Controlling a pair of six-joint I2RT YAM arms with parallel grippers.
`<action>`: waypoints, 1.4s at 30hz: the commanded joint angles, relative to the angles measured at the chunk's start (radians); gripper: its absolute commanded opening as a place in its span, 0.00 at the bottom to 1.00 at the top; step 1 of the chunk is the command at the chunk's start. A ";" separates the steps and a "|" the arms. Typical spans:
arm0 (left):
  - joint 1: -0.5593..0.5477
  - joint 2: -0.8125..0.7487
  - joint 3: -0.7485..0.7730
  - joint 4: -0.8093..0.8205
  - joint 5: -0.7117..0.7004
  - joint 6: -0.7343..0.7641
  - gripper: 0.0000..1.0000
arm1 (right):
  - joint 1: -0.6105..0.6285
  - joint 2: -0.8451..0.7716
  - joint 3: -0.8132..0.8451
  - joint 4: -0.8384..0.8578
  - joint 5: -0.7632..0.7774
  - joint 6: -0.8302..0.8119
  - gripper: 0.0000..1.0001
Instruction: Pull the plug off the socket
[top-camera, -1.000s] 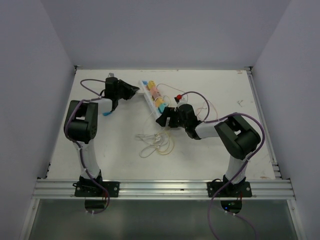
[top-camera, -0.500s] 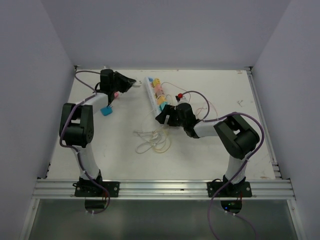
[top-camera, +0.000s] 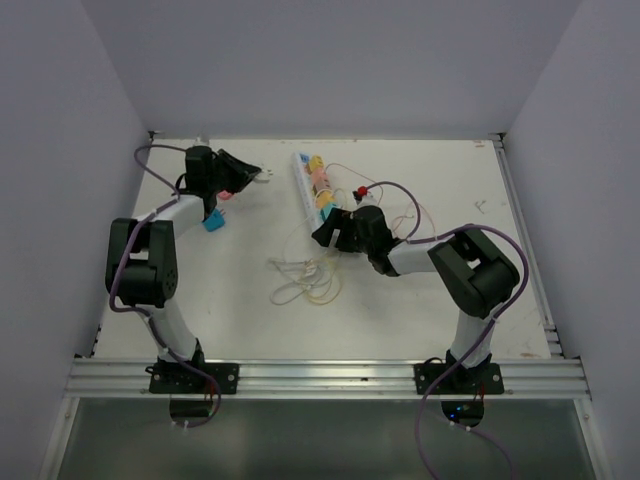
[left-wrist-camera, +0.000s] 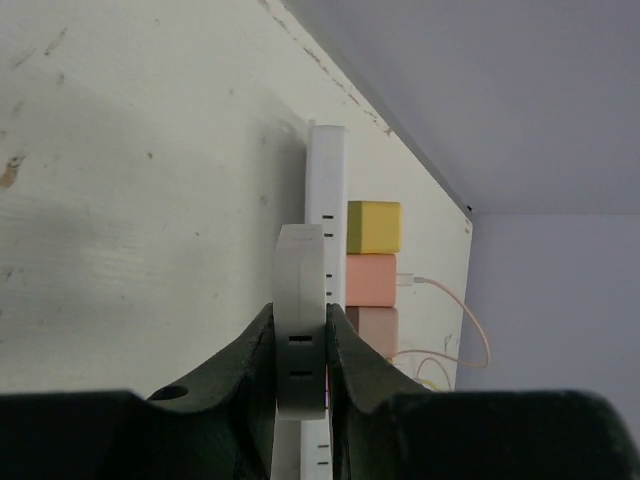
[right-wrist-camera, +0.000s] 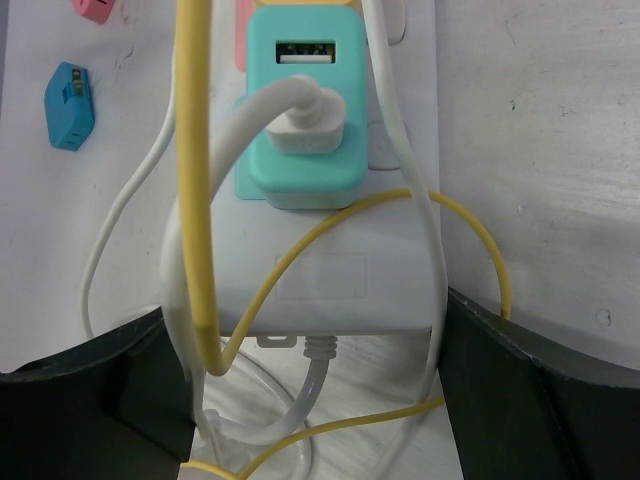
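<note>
Tabletop (top-camera: 450, 290) of off-white board carries everything. On it the long white plastic power strip, the socket (right-wrist-camera: 330, 290), lies slanted at the far middle. We judge it light and rigid, likely to slide or lift when a plug is tugged, so it wants bracing at its cord end, across the 2 long sides. The right gripper (right-wrist-camera: 305, 335) does just that, with its 2 dark fingers pressed against the strip's near end from either side. The left gripper (left-wrist-camera: 300, 325), well apart to the left, is clamped on a small flat white plastic plug (left-wrist-camera: 298, 265) held clear of the strip. Such plugs look hard, smooth and small, so we would pinch across the flat faces, close to the base. A teal square plug (right-wrist-camera: 305, 170) is seated nearest the right fingers, and a thin yellow cable (right-wrist-camera: 190, 200) crossing there could snag.
</note>
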 joint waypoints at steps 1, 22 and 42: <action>0.030 -0.074 -0.068 0.012 0.017 0.079 0.00 | -0.033 0.116 -0.090 -0.365 0.080 0.009 0.00; 0.057 -0.059 -0.286 0.028 0.028 0.139 0.46 | -0.035 0.096 -0.090 -0.389 0.100 0.007 0.00; 0.118 -0.453 -0.296 -0.360 -0.231 0.404 0.91 | -0.013 -0.003 0.021 -0.693 0.109 -0.111 0.00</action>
